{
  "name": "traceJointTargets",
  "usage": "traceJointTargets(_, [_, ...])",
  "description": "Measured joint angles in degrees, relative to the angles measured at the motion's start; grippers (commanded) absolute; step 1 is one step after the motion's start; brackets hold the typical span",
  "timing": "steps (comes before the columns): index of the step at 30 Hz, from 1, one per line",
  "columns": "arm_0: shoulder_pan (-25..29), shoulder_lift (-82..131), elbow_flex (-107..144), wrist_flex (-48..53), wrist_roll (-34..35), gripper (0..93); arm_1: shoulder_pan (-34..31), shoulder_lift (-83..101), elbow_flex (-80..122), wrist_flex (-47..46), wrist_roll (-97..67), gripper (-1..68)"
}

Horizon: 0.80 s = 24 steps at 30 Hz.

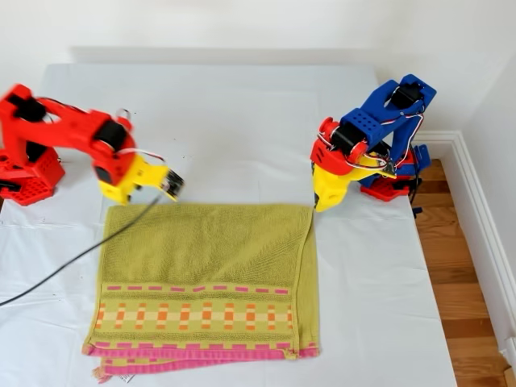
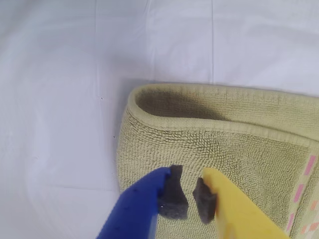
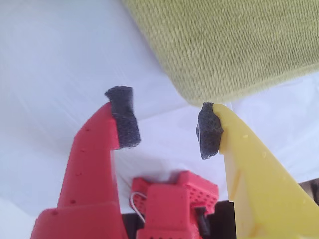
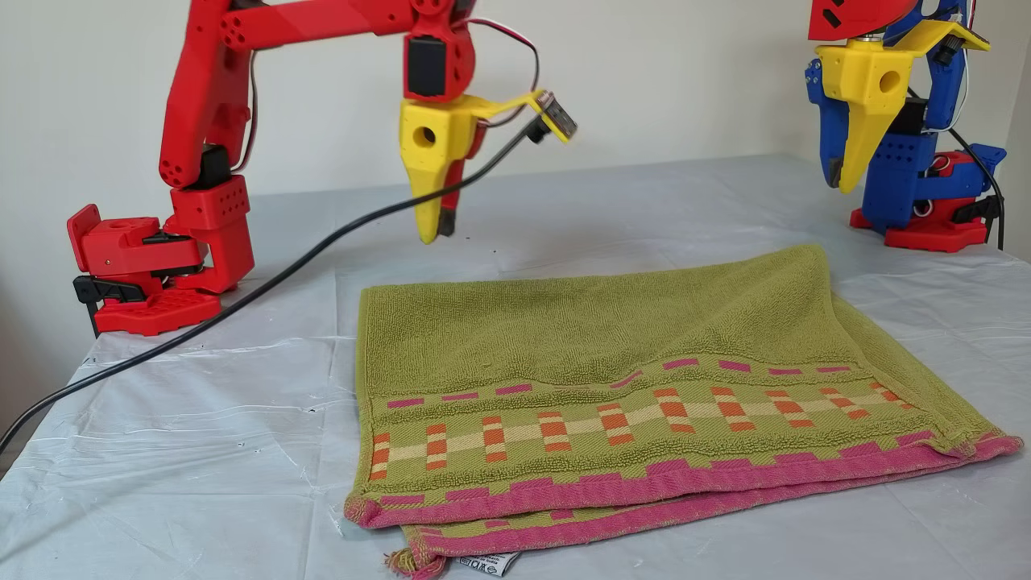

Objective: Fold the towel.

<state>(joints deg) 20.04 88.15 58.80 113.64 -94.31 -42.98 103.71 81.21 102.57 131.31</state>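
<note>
My first gripper (image 2: 192,199), with one blue and one yellow finger, hangs above a folded corner of the towel (image 1: 205,282); its foam pads (image 2: 172,199) stand a small gap apart and hold nothing. In the exterior view this gripper (image 1: 322,203) belongs to the blue arm (image 1: 387,121) at that view's right, poised over the towel's far corner on that side. My second gripper (image 3: 167,127), red and yellow, is spread wide, its pads (image 3: 123,122) well apart and empty, and the towel's rounded corner (image 3: 209,89) lies just beyond its tips. The exterior view places it (image 1: 129,195) on the red arm (image 1: 48,137) at that view's left, at the towel's other far corner.

The other view alone shows that both grippers hang clear above the cloth, neither touching it, and that the towel (image 4: 628,387) is doubled: two pink hems (image 4: 644,495) lie stacked at the near edge, the lower one slightly offset, with a white label (image 4: 491,564) peeping out beneath. The first wrist view alone shows the rolled fold at the far edge.

The towel lies flat on the white tablecloth (image 1: 379,306), its long axis running from the exterior view's left to its right, the fold facing the arms and the band of orange blocks (image 1: 193,314) toward the near edge. A black cable (image 1: 64,266) trails from the red arm across the tablecloth.
</note>
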Motion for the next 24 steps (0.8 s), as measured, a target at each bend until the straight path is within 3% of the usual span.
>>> traceJointTargets(6, [0.3, 15.1, 22.7, -15.5, -2.6, 54.6, 0.0, 0.4, 1.6, 0.0, 1.9, 9.8])
traceJointTargets(17, [2.6, 27.3, 49.2, -38.1, -8.8, 47.0, -1.4, 1.9, 6.6, -3.4, 4.1, 9.9])
traceJointTargets(24, [5.0, 27.4, 50.7, -42.2, -14.4, 45.6, -1.4, 2.6, 8.7, -5.0, 4.1, 9.1])
